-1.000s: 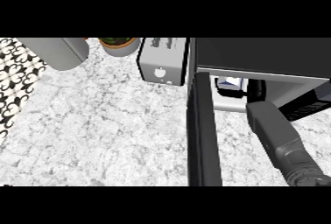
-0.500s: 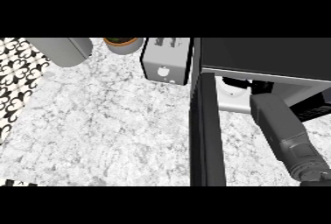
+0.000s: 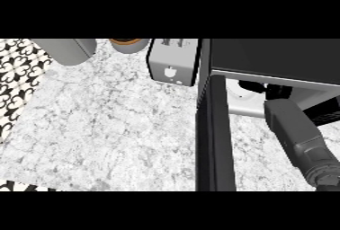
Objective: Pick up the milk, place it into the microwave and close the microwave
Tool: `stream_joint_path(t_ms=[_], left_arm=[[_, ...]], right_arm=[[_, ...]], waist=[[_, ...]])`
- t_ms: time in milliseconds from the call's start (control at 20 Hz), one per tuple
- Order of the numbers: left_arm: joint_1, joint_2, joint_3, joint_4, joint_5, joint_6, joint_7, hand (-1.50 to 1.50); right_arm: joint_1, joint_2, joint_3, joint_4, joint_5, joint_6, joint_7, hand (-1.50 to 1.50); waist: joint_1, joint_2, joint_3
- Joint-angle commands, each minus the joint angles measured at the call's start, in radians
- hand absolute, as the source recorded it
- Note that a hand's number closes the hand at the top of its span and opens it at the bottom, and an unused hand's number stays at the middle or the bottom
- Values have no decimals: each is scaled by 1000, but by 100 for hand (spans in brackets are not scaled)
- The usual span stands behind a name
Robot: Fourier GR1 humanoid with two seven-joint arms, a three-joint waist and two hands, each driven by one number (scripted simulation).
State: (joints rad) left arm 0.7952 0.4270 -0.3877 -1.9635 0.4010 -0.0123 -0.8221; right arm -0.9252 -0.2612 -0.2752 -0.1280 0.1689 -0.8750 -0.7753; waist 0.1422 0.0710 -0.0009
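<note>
The black microwave (image 3: pixel 279 58) stands at the right with its door (image 3: pixel 214 134) swung open, seen edge-on as a dark upright bar. Inside the lit cavity a small white shape, the microwave's plate, rests on the floor near the door side. My right forearm comes up from the lower right and my right hand (image 3: pixel 279 92) is inside the cavity. The microwave's top edge hides most of the hand, so its hold on the milk cannot be made out. My left hand is out of view.
A white toaster (image 3: pixel 174 63) sits just left of the microwave. A grey cylinder (image 3: pixel 66 47) and a brown-rimmed plant pot (image 3: pixel 128 43) stand at the back. The marble counter (image 3: pixel 113 130) stretches left of the door, bordered by patterned tiles (image 3: pixel 16 85).
My right forearm has shifted slightly right and deeper under the microwave's top. The milk no longer shows.
</note>
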Motion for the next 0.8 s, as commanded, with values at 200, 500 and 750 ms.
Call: stream_joint_path(t_ms=[200,500,750], left_arm=[[-36,8,19,15,-9,2,8,-150],[-48,-10,6,38,-3,-3,8,-150],[-55,-14,-12,53,-29,1,10,-150]], right_arm=[[57,-55,125,125,159,-292,276,-150],[-39,56,188,94,218,-31,166,-150],[-76,90,188,101,218,11,181,-150]], waist=[[25,16,-4],[23,-6,8],[27,-5,8]])
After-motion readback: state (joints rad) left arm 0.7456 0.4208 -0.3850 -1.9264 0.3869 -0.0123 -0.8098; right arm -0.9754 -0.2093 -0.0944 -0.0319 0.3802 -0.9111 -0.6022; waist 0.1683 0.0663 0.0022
